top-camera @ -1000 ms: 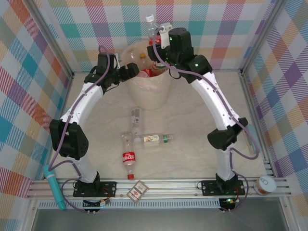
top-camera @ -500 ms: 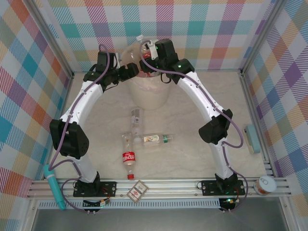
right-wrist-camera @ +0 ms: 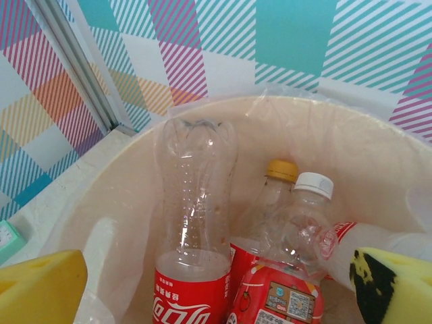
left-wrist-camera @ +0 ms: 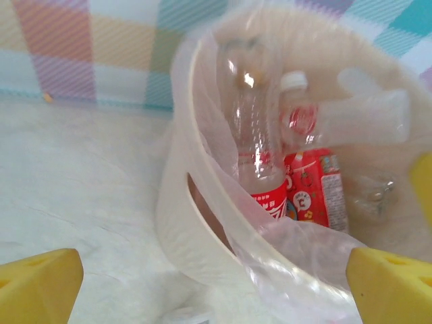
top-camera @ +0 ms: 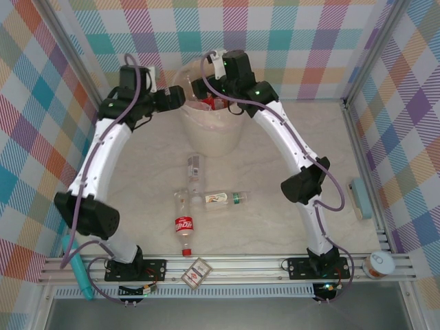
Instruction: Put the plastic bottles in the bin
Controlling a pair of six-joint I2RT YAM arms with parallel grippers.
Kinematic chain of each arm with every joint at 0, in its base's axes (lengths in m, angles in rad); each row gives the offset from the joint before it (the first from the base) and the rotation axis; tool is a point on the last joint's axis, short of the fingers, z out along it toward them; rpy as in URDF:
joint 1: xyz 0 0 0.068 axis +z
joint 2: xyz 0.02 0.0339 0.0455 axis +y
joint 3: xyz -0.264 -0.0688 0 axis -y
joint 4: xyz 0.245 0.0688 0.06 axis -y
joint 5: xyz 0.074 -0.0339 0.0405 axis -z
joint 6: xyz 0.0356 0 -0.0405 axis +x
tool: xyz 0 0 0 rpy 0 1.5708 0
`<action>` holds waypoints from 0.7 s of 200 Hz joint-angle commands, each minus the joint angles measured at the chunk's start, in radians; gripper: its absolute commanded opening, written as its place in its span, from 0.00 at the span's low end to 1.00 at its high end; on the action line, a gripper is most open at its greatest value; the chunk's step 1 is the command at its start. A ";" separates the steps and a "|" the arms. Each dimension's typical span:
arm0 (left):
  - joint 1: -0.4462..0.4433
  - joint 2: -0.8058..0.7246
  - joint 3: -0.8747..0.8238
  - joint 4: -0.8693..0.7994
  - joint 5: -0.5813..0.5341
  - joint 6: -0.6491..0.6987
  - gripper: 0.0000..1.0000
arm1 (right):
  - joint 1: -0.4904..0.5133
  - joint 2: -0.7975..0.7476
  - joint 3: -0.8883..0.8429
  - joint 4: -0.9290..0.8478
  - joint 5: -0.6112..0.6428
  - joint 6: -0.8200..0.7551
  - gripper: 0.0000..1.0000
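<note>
Gaping wide, left pincer [left-wrist-camera: 216, 287] and right pincer [right-wrist-camera: 217, 287] face bin [right-wrist-camera: 358, 145], Coca-Cola bottle [right-wrist-camera: 192, 226] inside.

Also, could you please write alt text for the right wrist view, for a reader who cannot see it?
The open right gripper hangs over the bin, which holds several bottles: a red-labelled bottle standing bottom-up, with a yellow-capped bottle and a white-capped bottle beside it. A checked wall stands behind.

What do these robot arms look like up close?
The left arm and right arm have glossy white shells, chunky black joints and loose purple cables. Small green lights glow on the right one. The left gripper and right gripper carry yellow pads.
</note>
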 commanded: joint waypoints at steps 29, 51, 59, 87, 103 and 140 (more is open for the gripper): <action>0.012 -0.329 -0.215 -0.115 -0.083 -0.010 1.00 | -0.024 -0.131 0.010 -0.052 -0.013 0.095 0.99; -0.022 -0.424 -0.403 -0.181 -0.029 -0.087 1.00 | -0.035 -0.216 -0.060 -0.090 -0.013 0.142 0.99; -0.039 -0.454 -0.465 -0.207 -0.030 -0.111 1.00 | -0.038 -0.254 -0.099 -0.099 -0.014 0.155 0.99; -0.085 -0.545 -0.690 -0.222 0.011 -0.204 0.95 | -0.047 -0.417 -0.311 -0.080 -0.010 0.176 0.99; -0.112 -0.557 -0.794 -0.208 0.076 -0.266 0.92 | -0.049 -0.516 -0.455 -0.060 0.007 0.190 0.99; -0.152 -0.563 -0.996 -0.116 0.246 -0.334 0.91 | -0.072 -0.737 -0.783 -0.013 0.053 0.238 0.99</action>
